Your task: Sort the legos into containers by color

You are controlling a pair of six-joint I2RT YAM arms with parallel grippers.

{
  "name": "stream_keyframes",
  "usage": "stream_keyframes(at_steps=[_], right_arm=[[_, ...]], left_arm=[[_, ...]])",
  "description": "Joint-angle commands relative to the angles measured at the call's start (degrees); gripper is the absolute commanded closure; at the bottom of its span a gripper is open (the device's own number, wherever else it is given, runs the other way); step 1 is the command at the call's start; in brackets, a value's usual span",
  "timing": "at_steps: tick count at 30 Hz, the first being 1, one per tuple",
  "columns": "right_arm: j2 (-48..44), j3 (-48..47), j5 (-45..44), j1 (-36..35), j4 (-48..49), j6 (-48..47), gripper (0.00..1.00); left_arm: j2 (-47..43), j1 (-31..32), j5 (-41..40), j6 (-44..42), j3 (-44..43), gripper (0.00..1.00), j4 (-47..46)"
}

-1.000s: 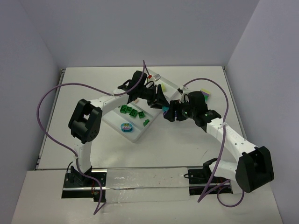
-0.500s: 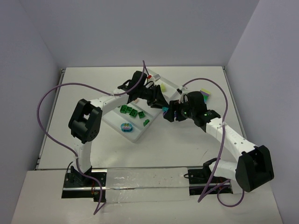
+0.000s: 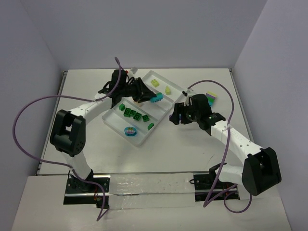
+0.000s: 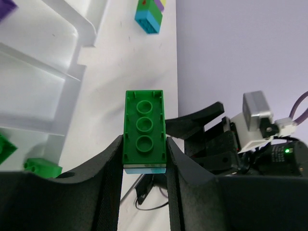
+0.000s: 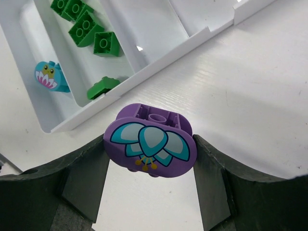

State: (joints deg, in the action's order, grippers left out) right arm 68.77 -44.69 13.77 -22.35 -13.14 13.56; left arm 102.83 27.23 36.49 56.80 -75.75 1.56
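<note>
Tray (image 3: pixel 142 139): teal piece (image 3: pixel 130 130) in end compt, green bricks (image 3: pixel 134 114) next.

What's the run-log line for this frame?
left gripper: shut on green brick | right gripper: shut on purple flower piece, over table beside tray | loose green bricks: one compartment

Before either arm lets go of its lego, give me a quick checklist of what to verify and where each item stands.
1. Left gripper holding green brick: ok, clamped on both sides.
2. That brick one colour: not ok, a teal layer clings beneath.
3. Right gripper holding purple flower piece: ok.
4. Right gripper above tray: not ok, it is over table beside the rim.
5. Held brick lined up over the compartment of the loose green bricks: cannot tell from these angles.
</note>
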Motion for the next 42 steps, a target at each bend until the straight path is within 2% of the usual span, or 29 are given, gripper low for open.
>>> stream_keyframes(at_steps=[1, 6, 9, 11, 16, 21, 27, 32, 38, 42], right_arm=[[0.37, -3.07, -2.02, 0.02, 0.68, 0.06, 0.79], [3.77, -6.38, -3.38, -0.05, 2.54, 4.01, 0.78], [7.51, -9.44, -5.07, -1.12, 3.82, 6.54, 0.79], [12.65, -14.03, -6.00, -2.24, 3.87, 8.07, 0.79], [23.79, -22.34, -8.09, -4.44, 2.78, 8.80, 0.77], [30.69, -27.60, -9.99, -5.07, 2.85, 9.18, 0.75], [38.78, -35.27, -13.58, -5.07, -0.04, 10.35, 0.72], [41.00, -36.76, -14.63, -5.13, 0.30, 11.16, 0.72], [38.32, -34.36, -14.91, -5.49, 1.96, 11.31, 0.71], [39.84, -36.15, -18.05, -5.51, -0.64, 11.48, 0.70]], left_arm=[[-4.28, -1.47, -2.07, 1.79, 1.45, 1.00, -4.61], [-7.32, -4.47, -2.27, -0.10, 3.27, 1.00, -1.95], [-9.93, -6.31, -4.41, -2.78, 3.68, 1.00, 3.08], [-12.23, -7.01, -9.88, -7.36, 2.17, 1.00, 10.66], [-17.92, -9.85, -15.85, -10.56, 2.98, 1.00, 16.68], [-23.64, -13.51, -20.27, -10.93, 5.85, 1.00, 17.95], [-25.32, -14.75, -19.45, -11.26, 6.53, 1.00, 18.99], [-25.93, -14.75, -18.92, -11.07, 7.81, 1.00, 18.62], [-25.44, -14.75, -18.40, -11.12, 7.66, 1.00, 18.42], [-25.22, -14.83, -18.04, -11.19, 7.46, 1.00, 18.39]])
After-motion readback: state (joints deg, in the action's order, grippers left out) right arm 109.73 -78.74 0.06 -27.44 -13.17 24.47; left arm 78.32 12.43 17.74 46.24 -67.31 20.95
